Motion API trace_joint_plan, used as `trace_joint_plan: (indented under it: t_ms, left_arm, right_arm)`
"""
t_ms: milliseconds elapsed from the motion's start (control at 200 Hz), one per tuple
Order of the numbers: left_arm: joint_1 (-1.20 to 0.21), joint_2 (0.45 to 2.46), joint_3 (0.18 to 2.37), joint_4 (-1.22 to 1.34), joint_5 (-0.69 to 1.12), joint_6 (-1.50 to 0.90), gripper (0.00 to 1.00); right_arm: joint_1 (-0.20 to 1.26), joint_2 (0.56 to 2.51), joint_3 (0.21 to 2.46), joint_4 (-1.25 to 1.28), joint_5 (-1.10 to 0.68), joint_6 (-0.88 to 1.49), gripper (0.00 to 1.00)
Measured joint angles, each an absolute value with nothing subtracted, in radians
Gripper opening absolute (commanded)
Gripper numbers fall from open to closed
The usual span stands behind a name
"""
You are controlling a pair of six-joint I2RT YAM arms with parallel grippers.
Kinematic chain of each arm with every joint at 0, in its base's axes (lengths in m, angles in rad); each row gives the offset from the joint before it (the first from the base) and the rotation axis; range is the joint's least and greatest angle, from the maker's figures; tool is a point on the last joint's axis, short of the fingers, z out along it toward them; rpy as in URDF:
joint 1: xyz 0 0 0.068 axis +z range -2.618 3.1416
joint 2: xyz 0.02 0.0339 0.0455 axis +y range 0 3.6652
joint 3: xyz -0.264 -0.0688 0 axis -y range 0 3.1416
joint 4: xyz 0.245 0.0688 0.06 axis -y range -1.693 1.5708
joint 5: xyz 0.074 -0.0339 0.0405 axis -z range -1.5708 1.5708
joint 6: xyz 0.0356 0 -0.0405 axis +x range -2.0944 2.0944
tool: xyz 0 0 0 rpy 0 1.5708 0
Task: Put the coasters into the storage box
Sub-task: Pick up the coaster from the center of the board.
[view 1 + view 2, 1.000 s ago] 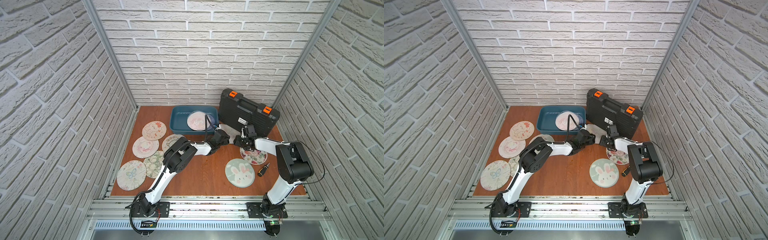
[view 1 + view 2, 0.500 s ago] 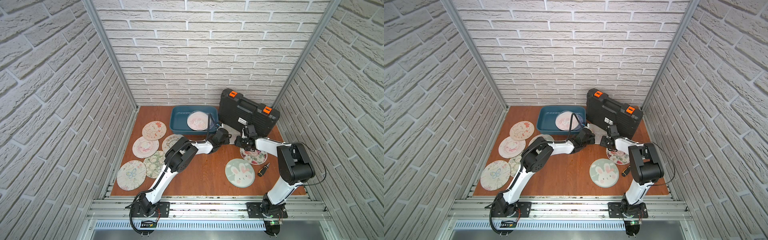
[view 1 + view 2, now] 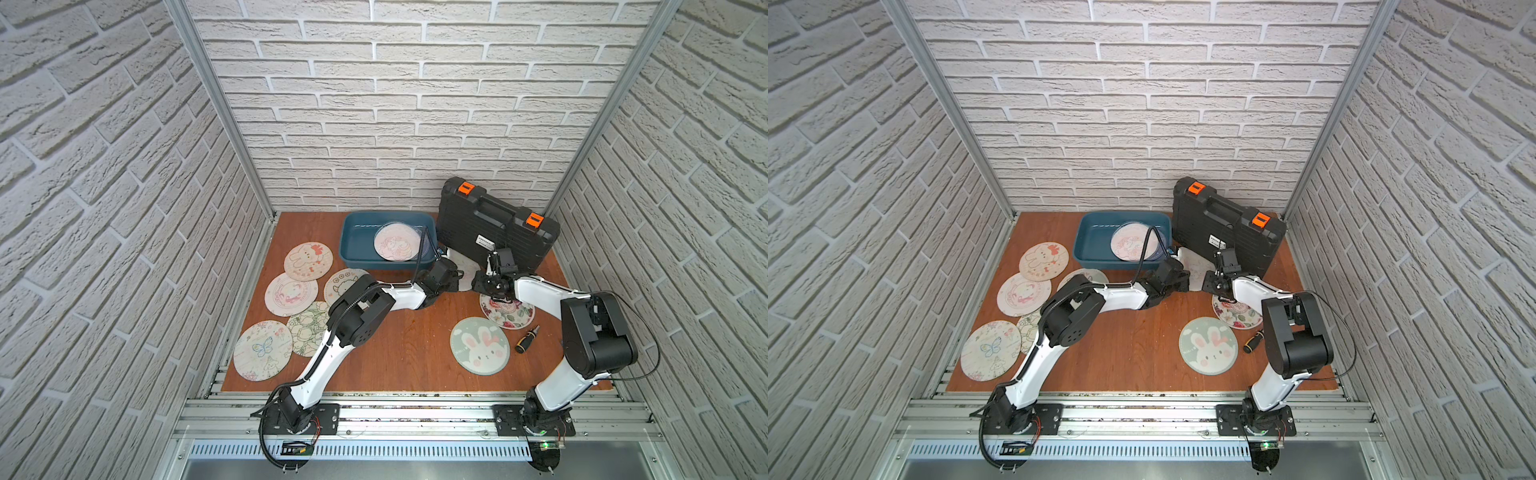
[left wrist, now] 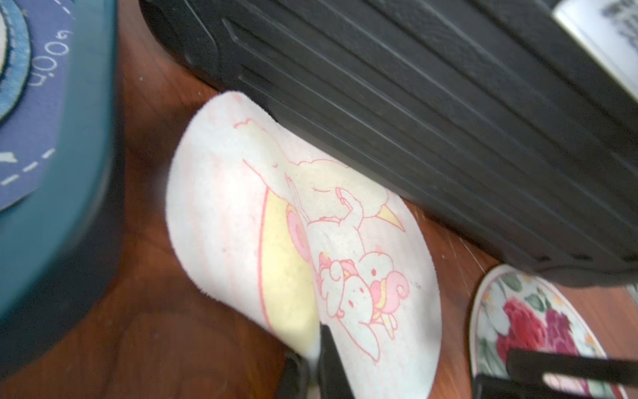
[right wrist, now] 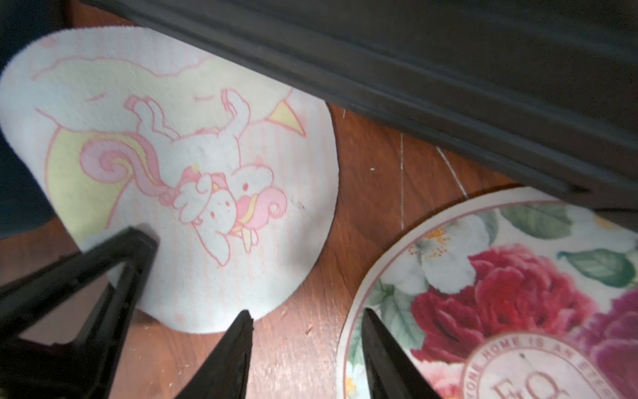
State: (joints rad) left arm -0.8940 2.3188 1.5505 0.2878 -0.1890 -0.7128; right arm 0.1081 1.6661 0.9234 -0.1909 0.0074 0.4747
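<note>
Left wrist view: unicorn coaster [image 4: 345,259] is being pinched by the left gripper [image 4: 316,349], on the tabletop [image 4: 155,345] between storage box [image 4: 86,155] and black case [image 4: 414,103]; right gripper [image 5: 307,321] is being held apart beside it.

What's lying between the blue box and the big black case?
A unicorn coaster, pinched at its edge by the left claw; the left wrist view shows it best.
</note>
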Motion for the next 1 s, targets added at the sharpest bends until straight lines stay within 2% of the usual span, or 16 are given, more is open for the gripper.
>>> trace_joint_plan:
  t_ms: [400, 685, 1000]
  left_arm:
    - [-0.976, 2.135, 1.451, 0.286, -0.205, -0.568, 0.00]
    - [-0.981, 1.985, 1.361, 0.232, -0.237, -0.474, 0.00]
    - [-0.975, 1.863, 1.354, 0.143, -0.261, -0.359, 0.00]
  right_arm:
    - [0.108, 1.539, 0.908, -0.258, 0.069, 0.448, 0.52]
    - [0.108, 1.492, 0.908, -0.311, 0.091, 0.438, 0.52]
    - [0.108, 1.436, 0.905, -0.350, 0.108, 0.437, 0.52]
